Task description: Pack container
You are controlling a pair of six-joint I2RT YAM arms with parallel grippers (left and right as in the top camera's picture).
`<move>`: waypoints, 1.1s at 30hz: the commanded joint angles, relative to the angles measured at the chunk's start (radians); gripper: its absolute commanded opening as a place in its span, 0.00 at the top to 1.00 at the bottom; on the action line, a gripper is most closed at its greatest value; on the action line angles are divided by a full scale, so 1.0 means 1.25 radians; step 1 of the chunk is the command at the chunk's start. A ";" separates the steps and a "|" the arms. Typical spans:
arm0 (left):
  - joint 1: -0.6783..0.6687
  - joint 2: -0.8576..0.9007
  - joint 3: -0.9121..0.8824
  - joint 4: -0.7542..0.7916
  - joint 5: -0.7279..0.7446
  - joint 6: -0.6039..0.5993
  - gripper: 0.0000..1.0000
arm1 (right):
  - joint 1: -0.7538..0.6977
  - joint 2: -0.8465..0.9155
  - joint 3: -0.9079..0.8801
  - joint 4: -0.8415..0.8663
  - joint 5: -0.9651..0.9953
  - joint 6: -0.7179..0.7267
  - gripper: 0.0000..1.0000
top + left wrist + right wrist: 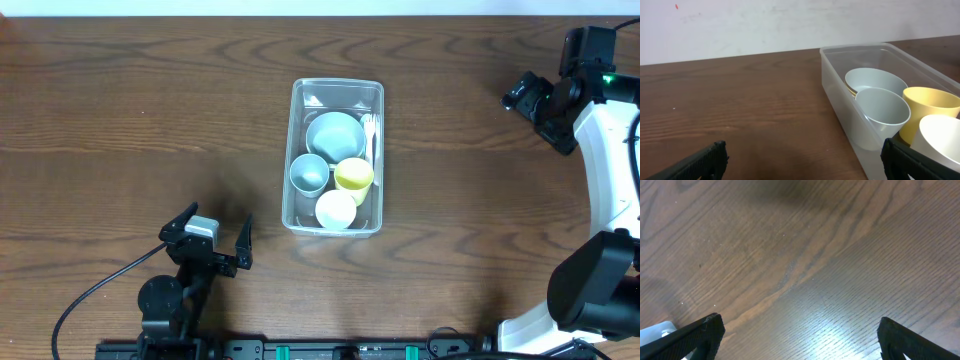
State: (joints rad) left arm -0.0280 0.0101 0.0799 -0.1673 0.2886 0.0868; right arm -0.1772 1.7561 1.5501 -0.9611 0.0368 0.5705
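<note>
Left gripper (220, 216) and right gripper (799, 321) gape empty; the container (337, 83) (white cup (944, 139) cropped in left wrist view) sits full.

The bench (120, 100) is dark brown with wavy wood grain. The left jaws and right jaws are black. Ahead and to the right of the left jaws, the container (290, 150) is clear and colourless. Within it: bowl (335, 135) pale grey-blue; first cup (309, 172) grey-blue; second cup (353, 174) yellow; third cup (336, 209) cream-white; fork (369, 128) white. The right arm (600, 150) casing is white
</note>
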 commanded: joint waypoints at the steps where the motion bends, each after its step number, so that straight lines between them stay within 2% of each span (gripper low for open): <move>1: 0.004 -0.005 -0.014 -0.020 0.009 0.011 0.02 | 0.001 0.000 -0.002 0.000 0.003 0.010 0.01; 9: 0.004 -0.005 -0.014 -0.020 0.009 0.011 0.02 | 0.002 0.000 -0.002 0.000 0.003 0.010 0.01; 13: 0.004 -0.005 -0.014 -0.020 0.009 0.011 0.02 | 0.043 -0.019 -0.002 0.000 0.004 0.010 0.01; 18: 0.004 -0.005 -0.014 -0.020 0.009 0.011 0.02 | 0.181 -0.108 -0.002 0.000 0.003 0.010 0.01; 27: 0.004 -0.005 -0.014 -0.020 0.009 0.011 0.02 | 0.501 -0.331 -0.002 0.002 0.020 -0.010 0.01; 31: 0.004 -0.005 -0.014 -0.020 0.009 0.011 0.02 | 0.560 -0.442 -0.002 -0.023 0.045 -0.110 0.01; 33: 0.004 -0.005 -0.014 -0.020 0.009 0.011 0.02 | 0.553 -0.497 -0.004 -0.053 0.046 -0.117 0.01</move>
State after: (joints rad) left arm -0.0277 0.0101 0.0799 -0.1677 0.2886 0.0868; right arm 0.5171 1.2087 1.5459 -1.0012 0.0513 0.4923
